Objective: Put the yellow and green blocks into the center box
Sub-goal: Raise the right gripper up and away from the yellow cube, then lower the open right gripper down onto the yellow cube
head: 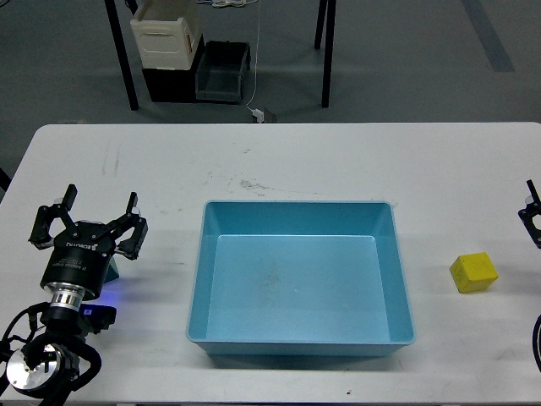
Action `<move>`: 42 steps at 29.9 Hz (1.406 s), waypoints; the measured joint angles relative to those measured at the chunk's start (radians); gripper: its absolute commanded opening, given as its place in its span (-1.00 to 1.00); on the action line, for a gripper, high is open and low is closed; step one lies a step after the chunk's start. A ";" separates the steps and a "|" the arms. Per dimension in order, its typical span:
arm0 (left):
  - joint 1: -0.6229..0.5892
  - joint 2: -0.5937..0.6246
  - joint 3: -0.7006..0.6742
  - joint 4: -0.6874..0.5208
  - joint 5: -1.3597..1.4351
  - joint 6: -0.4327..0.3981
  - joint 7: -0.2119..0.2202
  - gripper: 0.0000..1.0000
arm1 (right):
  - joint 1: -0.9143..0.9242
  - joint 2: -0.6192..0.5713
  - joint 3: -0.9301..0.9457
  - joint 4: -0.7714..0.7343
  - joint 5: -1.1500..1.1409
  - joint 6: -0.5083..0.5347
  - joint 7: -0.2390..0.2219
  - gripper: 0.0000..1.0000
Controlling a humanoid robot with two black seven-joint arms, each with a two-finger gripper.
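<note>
The light-blue tray (196,288) sits empty in the middle of the white table. The yellow block (473,272) lies on the table to the right of the tray, apart from it. My left gripper (93,213) is at the left of the table with its fingers spread open and nothing between them. A dark green block (112,272) peeks out just beside its wrist, mostly hidden by it. Only a small dark part of my right gripper (532,218) shows at the right edge, above and to the right of the yellow block.
Beyond the table's far edge, a cream bin (165,34) on a black crate and a dark grey bin (221,72) stand between black table legs (122,59). A thin white cable (256,85) hangs there.
</note>
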 measured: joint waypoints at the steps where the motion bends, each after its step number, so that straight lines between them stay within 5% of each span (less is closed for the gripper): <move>1: 0.000 0.000 0.000 0.000 0.000 0.000 -0.008 1.00 | 0.029 -0.021 -0.003 0.000 -0.055 -0.016 0.000 1.00; 9: -0.001 0.000 0.002 0.001 0.000 0.000 -0.029 1.00 | 0.229 -0.165 -0.139 0.006 -0.556 -0.070 0.001 0.97; 19: -0.001 0.000 0.000 0.002 0.000 0.000 -0.029 1.00 | 0.501 -0.261 -0.532 0.010 -0.851 -0.083 0.027 0.96; 22: -0.001 -0.001 0.000 0.002 0.000 0.000 -0.029 1.00 | 0.560 -0.303 -0.645 0.009 -0.968 -0.079 0.113 0.96; 28: -0.002 -0.002 0.000 0.004 0.000 0.000 -0.030 1.00 | 0.715 -0.434 -0.923 0.005 -1.230 -0.076 0.465 0.96; 31: -0.004 -0.003 0.000 0.005 0.000 0.002 -0.030 1.00 | 0.796 -0.505 -1.054 0.010 -1.278 -0.071 0.502 0.97; 42: -0.007 -0.029 0.001 0.005 0.000 0.006 -0.029 1.00 | 0.998 -0.684 -1.430 0.181 -1.541 -0.069 0.508 0.96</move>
